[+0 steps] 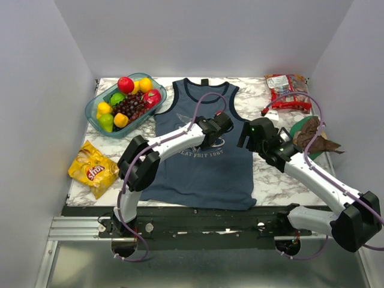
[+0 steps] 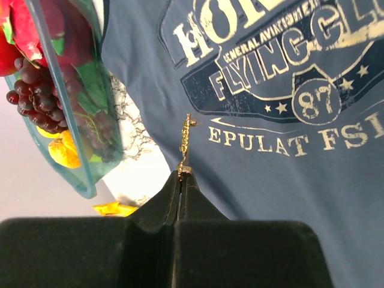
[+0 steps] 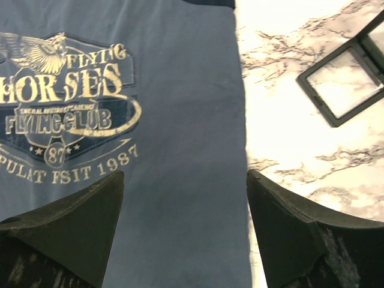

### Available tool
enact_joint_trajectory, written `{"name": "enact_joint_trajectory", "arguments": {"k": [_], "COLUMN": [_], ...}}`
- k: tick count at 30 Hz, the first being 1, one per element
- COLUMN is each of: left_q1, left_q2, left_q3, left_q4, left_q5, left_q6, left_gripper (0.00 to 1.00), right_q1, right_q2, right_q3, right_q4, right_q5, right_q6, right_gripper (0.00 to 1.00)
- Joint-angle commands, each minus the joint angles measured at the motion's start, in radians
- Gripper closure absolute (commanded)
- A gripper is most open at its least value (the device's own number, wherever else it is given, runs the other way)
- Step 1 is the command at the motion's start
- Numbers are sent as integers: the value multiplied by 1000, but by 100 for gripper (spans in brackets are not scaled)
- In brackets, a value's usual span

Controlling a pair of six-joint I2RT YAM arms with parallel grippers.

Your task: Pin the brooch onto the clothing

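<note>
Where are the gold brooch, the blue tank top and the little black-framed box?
brooch (image 2: 185, 147), left wrist view, middle of its gold body.
tank top (image 1: 204, 177), top view, plain fabric below the print.
black-framed box (image 3: 341, 89), right wrist view, its pale centre panel.

The clothing (image 1: 207, 174) lies mid-frame on the surface (image 1: 270, 180); fruit tray (image 1: 91, 107) upper left, chip bag (image 1: 93, 169) below it.

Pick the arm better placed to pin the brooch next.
Left. The left end effector is shut on the brooch over the clothing; the right end effector is open, empty.
</note>
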Motion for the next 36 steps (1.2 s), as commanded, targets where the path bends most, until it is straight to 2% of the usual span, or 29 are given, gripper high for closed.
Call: {"name": "enact_joint_trajectory", "arguments": {"k": [1, 5, 9, 10, 14, 19, 20, 24, 31, 36], "left_q1": [-11, -23, 12, 31, 77, 181, 213, 264, 328, 379], "left_q2": [33, 91, 42, 28, -54, -94, -99, -62, 64, 116], "left_q3": [67, 145, 148, 144, 73, 7, -22, -36, 13, -8], "left_q4": [-81, -125, -17, 10, 169, 379, 416, 554, 660, 789], "left_q5": [-77, -57, 110, 188, 372, 631, 734, 889, 1052, 1132], "left_q6": [14, 24, -15, -42, -122, -234, -257, -335, -413, -504], "left_gripper": [100, 100, 100, 100, 100, 100, 100, 100, 100, 100], "right_q1": [-38, -44, -70, -90, -129, -139, -140, -140, -140, -141], "right_q2": [-25, -58, -69, -71, -39, 67, 89, 197, 423, 590], "right_q3": [-36, -67, -81, -91, -81, -15, -1, 95, 266, 427], "right_q4": [50, 63, 71, 92, 132, 145, 148, 151, 123, 88], "right_q5": [-24, -31, -71, -117, -208, -234, -234, -235, -235, -246], "right_q6": [-44, -56, -65, -68, -96, -108, -108, -102, -87, -71], "right_gripper": [10, 10, 10, 10, 11, 13, 14, 18, 32, 37]}}
